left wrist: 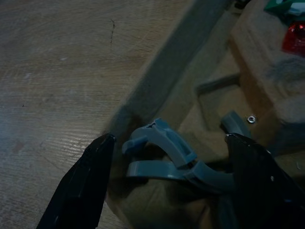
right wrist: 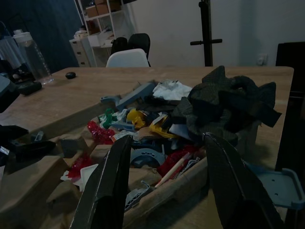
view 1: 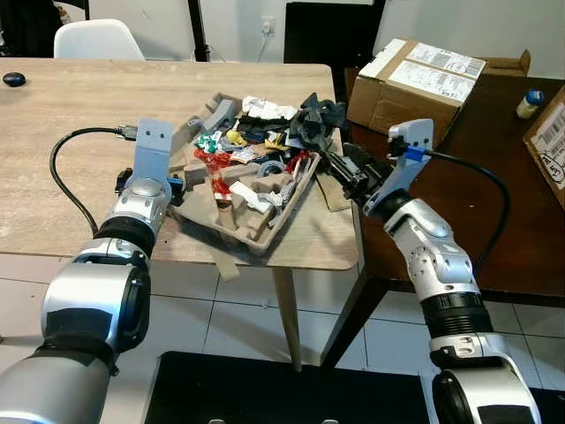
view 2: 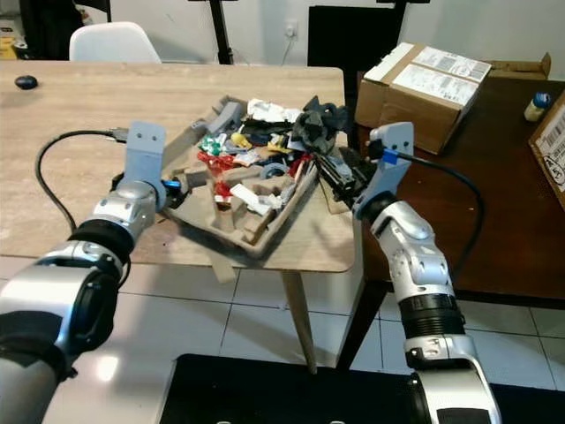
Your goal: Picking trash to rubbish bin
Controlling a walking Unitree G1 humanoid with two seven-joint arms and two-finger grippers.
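Note:
A brown pulp-cardboard tray (view 1: 265,231) piled with trash (view 1: 256,141) sits at the near right corner of the wooden table (view 1: 79,124). The pile holds coloured wrappers, white paper, grey plastic parts and a dark crumpled piece (view 1: 316,119). My left gripper (view 1: 183,181) is at the tray's left edge. It stands open, with a grey-blue plastic clip (left wrist: 164,155) lying between its fingers (left wrist: 83,183). My right gripper (view 1: 340,168) is at the tray's right rim, open, pointing into the pile (right wrist: 157,124).
A dark brown table (view 1: 494,177) to the right carries a cardboard box (view 1: 415,79) and a small bottle (view 1: 530,102). A white chair (view 1: 97,40) stands behind the wooden table, and a small black object (view 1: 13,79) lies at its far left. Something black (view 1: 265,389) lies on the tiled floor below.

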